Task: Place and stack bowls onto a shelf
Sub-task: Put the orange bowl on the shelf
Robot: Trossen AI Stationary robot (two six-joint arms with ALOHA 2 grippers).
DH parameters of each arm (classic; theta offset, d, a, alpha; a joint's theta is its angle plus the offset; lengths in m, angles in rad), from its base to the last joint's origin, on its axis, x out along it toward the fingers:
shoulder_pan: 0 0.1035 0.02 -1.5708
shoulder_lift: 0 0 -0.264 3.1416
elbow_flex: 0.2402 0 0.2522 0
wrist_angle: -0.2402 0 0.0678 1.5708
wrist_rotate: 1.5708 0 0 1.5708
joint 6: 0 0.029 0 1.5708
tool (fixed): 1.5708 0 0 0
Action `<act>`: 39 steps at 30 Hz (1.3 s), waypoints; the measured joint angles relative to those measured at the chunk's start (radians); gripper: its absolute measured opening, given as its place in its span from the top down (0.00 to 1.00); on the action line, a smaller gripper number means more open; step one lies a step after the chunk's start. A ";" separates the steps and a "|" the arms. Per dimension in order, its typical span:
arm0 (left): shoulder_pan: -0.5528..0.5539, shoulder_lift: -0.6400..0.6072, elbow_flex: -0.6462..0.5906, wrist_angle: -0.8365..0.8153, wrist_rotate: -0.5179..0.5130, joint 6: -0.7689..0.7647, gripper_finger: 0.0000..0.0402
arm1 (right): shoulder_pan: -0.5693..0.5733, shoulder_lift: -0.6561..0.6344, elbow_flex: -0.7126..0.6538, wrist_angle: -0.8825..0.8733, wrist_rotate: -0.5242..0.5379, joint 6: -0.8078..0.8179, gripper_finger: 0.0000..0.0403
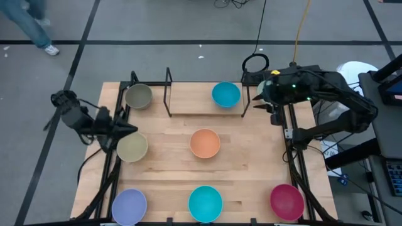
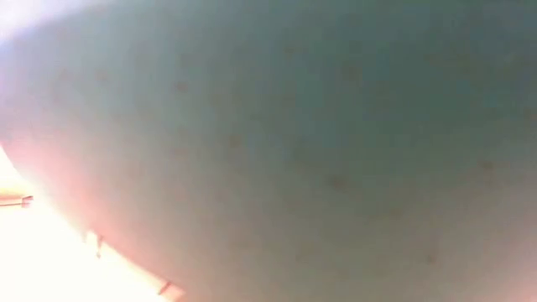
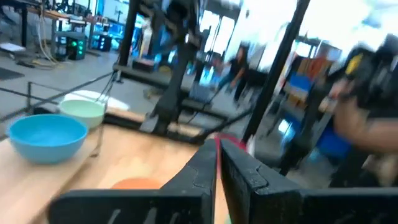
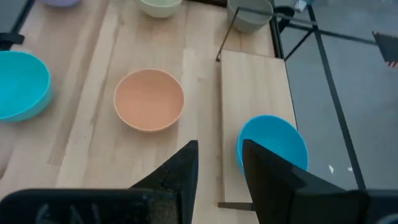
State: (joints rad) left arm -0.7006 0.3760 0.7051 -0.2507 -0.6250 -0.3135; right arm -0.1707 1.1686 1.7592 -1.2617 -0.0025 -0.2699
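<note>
Blue bowl sitting on the shelf, right pincer hovering beside it

The blue bowl [image 1: 225, 95] is resting on the shelf [image 1: 188, 100] at upper centre; the right pincer [image 1: 262, 103] is hanging just to its right, fingers slightly apart and empty. At left, the left pincer [image 1: 129, 130] is pointing, fingers together, over the beige bowl [image 1: 132, 148].

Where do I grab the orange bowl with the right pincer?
Take the orange bowl by its rim, from above. It sits upright and open in mid-table, clear of the others, so one finger likely fits inside the wall and one outside. The right pincer is open.
</note>
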 joint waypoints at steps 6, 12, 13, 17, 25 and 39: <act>0.000 0.002 0.015 0.221 0.001 -0.149 0.94 | 0.022 -0.020 0.000 0.000 0.000 0.021 0.71; 0.000 0.002 0.015 0.299 0.003 -0.139 0.94 | 0.032 -0.020 0.000 0.000 0.000 0.025 0.71; 0.000 0.002 0.015 0.298 0.003 -0.124 0.94 | 0.032 -0.020 0.000 0.000 0.000 0.025 0.71; 0.000 0.014 0.014 0.313 0.003 -0.081 0.94 | 0.032 -0.021 0.000 0.000 0.000 0.024 0.71; 0.000 0.060 0.022 0.303 -0.041 0.133 0.99 | 0.032 -0.021 0.000 -0.011 -0.002 0.023 0.71; 0.001 0.428 0.491 -0.470 -0.090 -0.068 0.99 | 0.082 -0.036 0.000 -0.030 -0.003 -0.016 0.71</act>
State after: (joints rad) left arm -0.6994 0.8036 1.1965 -0.7211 -0.7155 -0.3816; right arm -0.0883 1.1327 1.7596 -1.2915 -0.0055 -0.2864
